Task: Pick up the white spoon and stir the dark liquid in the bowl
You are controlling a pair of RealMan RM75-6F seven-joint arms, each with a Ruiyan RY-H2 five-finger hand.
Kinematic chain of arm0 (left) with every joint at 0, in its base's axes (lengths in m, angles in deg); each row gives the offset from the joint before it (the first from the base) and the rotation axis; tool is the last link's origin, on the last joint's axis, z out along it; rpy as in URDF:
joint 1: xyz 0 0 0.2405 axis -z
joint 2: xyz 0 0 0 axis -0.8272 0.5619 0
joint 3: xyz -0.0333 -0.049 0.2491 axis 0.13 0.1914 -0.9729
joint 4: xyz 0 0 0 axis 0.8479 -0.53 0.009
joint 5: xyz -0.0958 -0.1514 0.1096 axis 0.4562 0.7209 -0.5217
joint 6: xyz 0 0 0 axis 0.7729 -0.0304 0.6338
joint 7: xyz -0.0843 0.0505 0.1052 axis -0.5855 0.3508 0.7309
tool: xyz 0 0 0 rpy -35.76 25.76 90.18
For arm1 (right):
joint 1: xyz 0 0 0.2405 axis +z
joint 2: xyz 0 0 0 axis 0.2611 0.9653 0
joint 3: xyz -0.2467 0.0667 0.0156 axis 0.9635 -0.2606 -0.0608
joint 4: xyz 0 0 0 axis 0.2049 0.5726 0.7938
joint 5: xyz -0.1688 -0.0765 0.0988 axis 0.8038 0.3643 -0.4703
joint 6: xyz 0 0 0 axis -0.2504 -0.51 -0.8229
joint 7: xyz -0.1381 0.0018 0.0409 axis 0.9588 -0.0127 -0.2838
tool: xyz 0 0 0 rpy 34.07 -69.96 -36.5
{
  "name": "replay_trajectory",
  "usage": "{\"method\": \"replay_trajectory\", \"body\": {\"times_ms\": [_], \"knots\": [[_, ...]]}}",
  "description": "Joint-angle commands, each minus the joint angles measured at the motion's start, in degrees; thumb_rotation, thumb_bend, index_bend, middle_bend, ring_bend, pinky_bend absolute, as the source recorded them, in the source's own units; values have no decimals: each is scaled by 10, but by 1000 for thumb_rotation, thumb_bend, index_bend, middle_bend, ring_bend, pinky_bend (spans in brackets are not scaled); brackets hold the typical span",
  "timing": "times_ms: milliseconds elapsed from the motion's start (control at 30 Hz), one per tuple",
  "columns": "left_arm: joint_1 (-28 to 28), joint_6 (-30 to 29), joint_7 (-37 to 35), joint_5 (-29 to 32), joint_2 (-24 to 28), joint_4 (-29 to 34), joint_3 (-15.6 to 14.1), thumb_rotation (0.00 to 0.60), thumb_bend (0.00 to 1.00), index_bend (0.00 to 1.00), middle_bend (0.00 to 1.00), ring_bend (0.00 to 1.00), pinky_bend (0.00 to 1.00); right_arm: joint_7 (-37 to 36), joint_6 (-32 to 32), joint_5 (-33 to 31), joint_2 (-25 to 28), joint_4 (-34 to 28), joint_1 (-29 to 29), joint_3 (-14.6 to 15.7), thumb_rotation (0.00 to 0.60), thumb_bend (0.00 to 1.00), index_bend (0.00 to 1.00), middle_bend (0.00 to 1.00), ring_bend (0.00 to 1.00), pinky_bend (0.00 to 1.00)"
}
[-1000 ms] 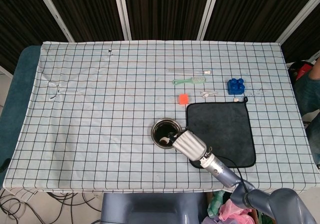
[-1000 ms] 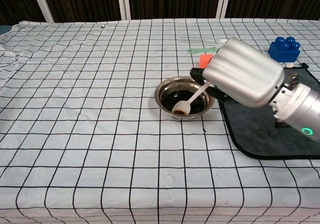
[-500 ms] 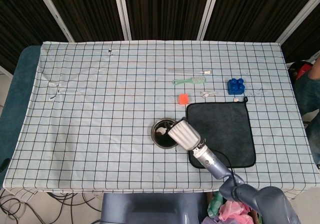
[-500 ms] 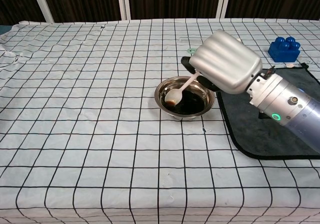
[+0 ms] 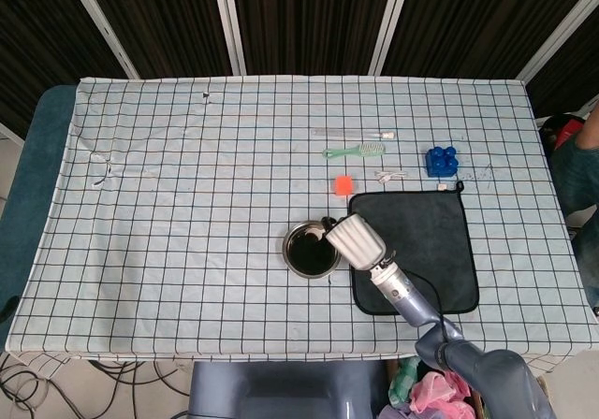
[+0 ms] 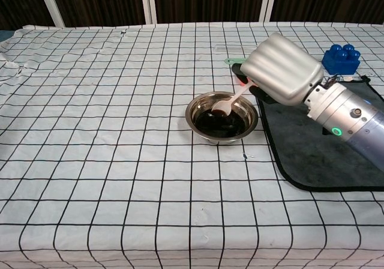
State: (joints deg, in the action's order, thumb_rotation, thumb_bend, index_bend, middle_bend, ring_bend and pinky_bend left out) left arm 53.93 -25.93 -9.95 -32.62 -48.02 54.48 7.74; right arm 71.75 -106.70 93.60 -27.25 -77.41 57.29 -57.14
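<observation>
A round metal bowl [image 6: 247, 129] [image 5: 289, 251] holding dark liquid [image 6: 219, 123] sits near the table's middle front. My right hand [image 6: 282, 69] [image 5: 356, 238] hovers at the bowl's right rim and grips the handle of the white spoon [image 6: 230, 102] [image 5: 310, 235]. The spoon slants down to the left, its head over the far part of the liquid. The fingers are hidden under the back of the hand. My left hand appears in neither view.
A dark cloth mat [image 5: 430, 241] [image 6: 312, 155] lies just right of the bowl. Behind it are an orange block [image 5: 343, 185], a green brush [image 5: 354, 150], a clear tube [image 5: 354, 133] and a blue toy brick [image 5: 441, 161] [image 6: 340, 59].
My right hand has shifted right and toward the back, carrying the spoon head from the bowl's left side to its far middle. A second ago the head lay at the bowl's front.
</observation>
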Motion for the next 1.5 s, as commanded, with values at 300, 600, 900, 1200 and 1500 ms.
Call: {"method": "replay_trajectory", "body": {"times_ms": [300,600,900,1200,1500], "knots": [[2,5,4,2,-1,0,0,600,186,86,5,0,0,-7,-12,12,24,-44,-12,23,600,416,725,909,1000,1000],[2,4,3,2,-1,1,0,600,186,86,5,0,0,24,8,4,38,-97,-11,20,600,415,506,909,1000,1000],[1,3,0,2,1,1,0,600,186,89,5,0,0,62,52,-22,58,-163,-13,12,600,398,229,908,1000,1000],[2,4,0,1,0,0,0,600,186,90,5,0,0,94,53,-48,101,-251,-17,-20,600,291,143,879,1000,1000],[3,9,-4,-5,2,0,-5,600,186,90,5,0,0,97,44,-154,225,-426,-83,-73,600,263,137,513,650,775]]}}
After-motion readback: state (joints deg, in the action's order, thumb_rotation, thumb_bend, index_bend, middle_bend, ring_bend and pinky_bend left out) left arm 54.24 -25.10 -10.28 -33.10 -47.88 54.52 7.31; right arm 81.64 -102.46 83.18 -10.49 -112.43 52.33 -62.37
